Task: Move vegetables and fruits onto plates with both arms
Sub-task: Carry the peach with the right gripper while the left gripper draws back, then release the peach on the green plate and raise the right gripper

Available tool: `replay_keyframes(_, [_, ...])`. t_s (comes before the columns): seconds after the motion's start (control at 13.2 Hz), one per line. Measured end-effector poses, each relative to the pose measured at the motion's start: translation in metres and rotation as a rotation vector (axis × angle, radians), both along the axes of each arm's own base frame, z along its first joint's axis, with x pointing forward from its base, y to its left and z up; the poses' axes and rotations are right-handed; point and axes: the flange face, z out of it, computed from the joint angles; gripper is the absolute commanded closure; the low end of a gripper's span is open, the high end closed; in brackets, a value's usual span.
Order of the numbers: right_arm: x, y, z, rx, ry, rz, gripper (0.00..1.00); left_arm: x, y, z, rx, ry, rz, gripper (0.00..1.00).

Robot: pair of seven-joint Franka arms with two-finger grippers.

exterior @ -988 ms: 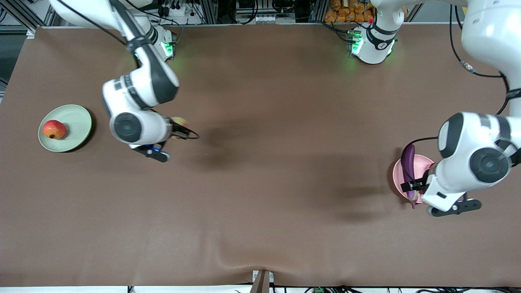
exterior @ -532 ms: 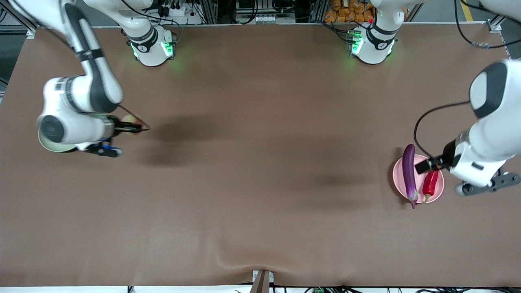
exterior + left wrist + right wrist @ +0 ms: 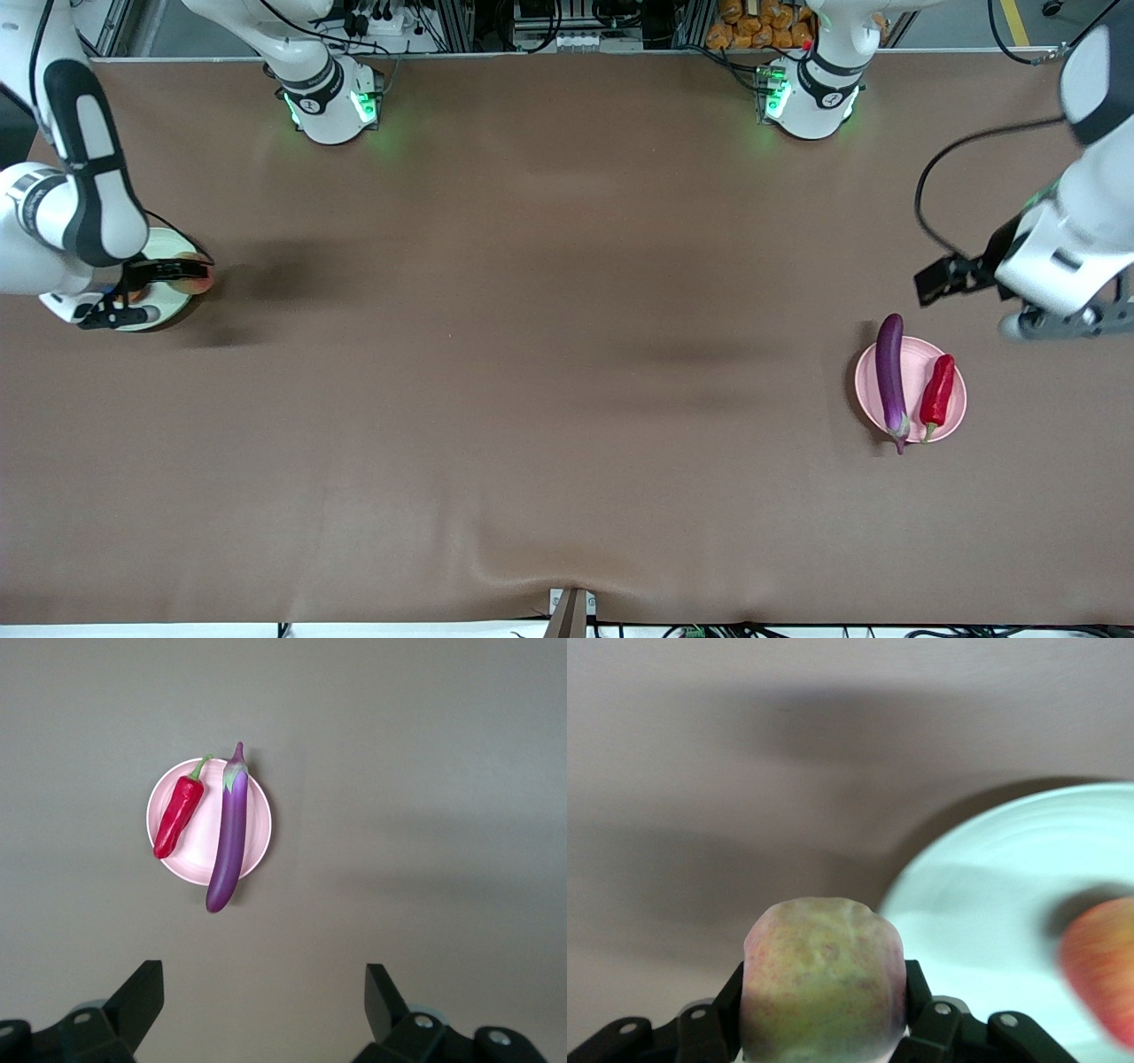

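Brown table (image 3: 567, 354), covered in a matte cloth with a slight wrinkle at the edge nearest the front camera. 2 plates sit directly on it, well apart. Pink plate (image 3: 955, 403) toward the left arm's end, carrying an eggplant (image 3: 890, 379) and a red chili (image 3: 936, 394) side by side; the eggplant overhangs the rim at both ends. Green plate (image 3: 173, 306) toward the right arm's end, mostly hidden by the right arm. 2 arm bases at the edge farthest from the front camera.
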Motion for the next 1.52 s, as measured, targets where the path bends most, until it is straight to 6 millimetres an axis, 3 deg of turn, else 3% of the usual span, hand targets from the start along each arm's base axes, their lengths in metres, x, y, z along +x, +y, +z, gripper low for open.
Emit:
replay_keyframes(0.15, [0.002,-0.021,-0.017,-0.008,0.008,0.04,1.0,-0.024,0.005,0.019,0.002,-0.013,-0.043,0.0])
replay_keyframes(0.38, [0.006,-0.025,-0.026,-0.013,0.017,0.055,1.0,-0.047,0.004,0.041,-0.004,-0.013,-0.088,0.0])
replay_keyframes(0.46, [0.007,-0.026,-0.024,-0.015,0.014,0.056,0.71,-0.054,0.004,0.047,-0.016,0.004,-0.111,0.0])
replay_keyframes(0.53, [0.008,-0.027,-0.023,-0.016,0.012,0.056,0.03,-0.061,0.004,0.052,-0.021,0.027,-0.136,0.0])
replay_keyframes(1.06, [0.008,-0.028,-0.016,0.008,0.05,0.053,0.0,-0.068,0.001,0.06,-0.096,0.06,-0.164,0.0])
replay_keyframes(1.29, [0.024,-0.023,0.02,0.07,0.137,0.05,0.0,-0.066,0.001,0.058,-0.053,0.054,-0.168,0.0])
replay_keyframes(1.52, [0.042,0.005,0.058,0.199,0.196,0.027,0.0,-0.062,0.008,0.06,-0.046,0.034,-0.155,0.0])
